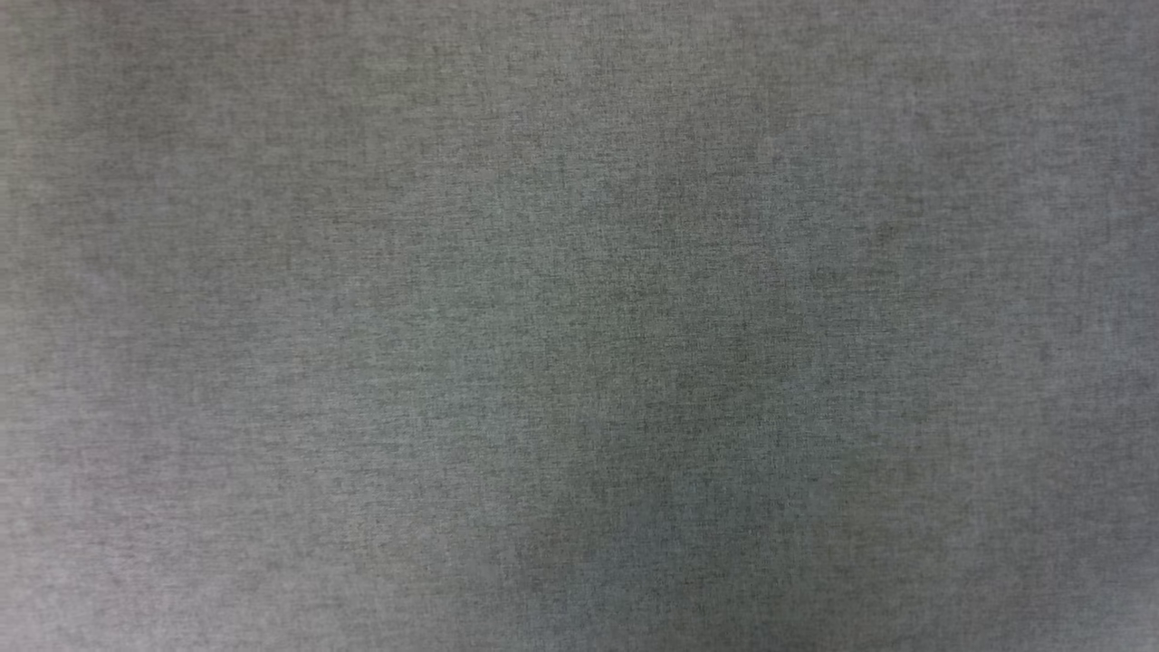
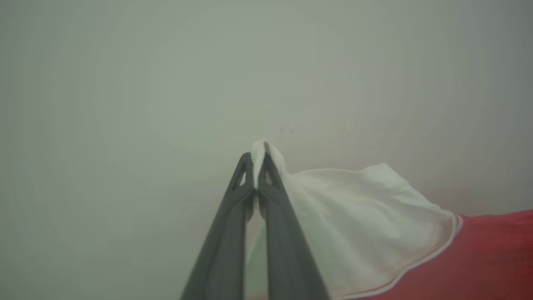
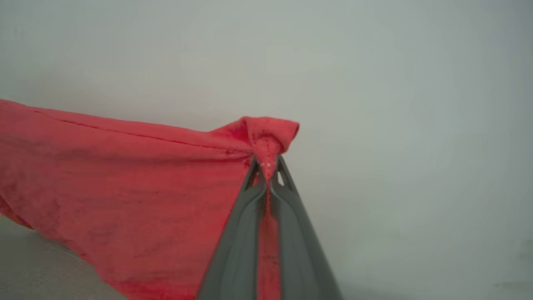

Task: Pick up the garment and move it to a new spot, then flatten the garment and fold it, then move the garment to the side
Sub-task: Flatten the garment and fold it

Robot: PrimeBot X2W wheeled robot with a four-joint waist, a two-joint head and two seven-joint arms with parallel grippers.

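Clamped tight in the left gripper (image 2: 259, 160) — a bunched tip of the white sleeve of the garment (image 2: 366, 216); pinched just as tight in the right gripper (image 3: 268, 166) — a red corner; strung between the two; plain grey woven surface (image 1: 579, 326) under the head view.

Left gripper (image 2: 257, 160): two long dark fingers (image 2: 227, 241) rise from the bottom edge of the left wrist view and meet at the tips. The jaws are closed on a white fold of the garment (image 2: 354, 208), which pokes out just past the tips. A narrow gap shows between the shanks lower down.

Right gripper (image 3: 268, 166): fingers (image 3: 237, 246) converge likewise in the right wrist view. The tips are clamped on a bunched red edge, with cloth caught along the slit between the shanks.
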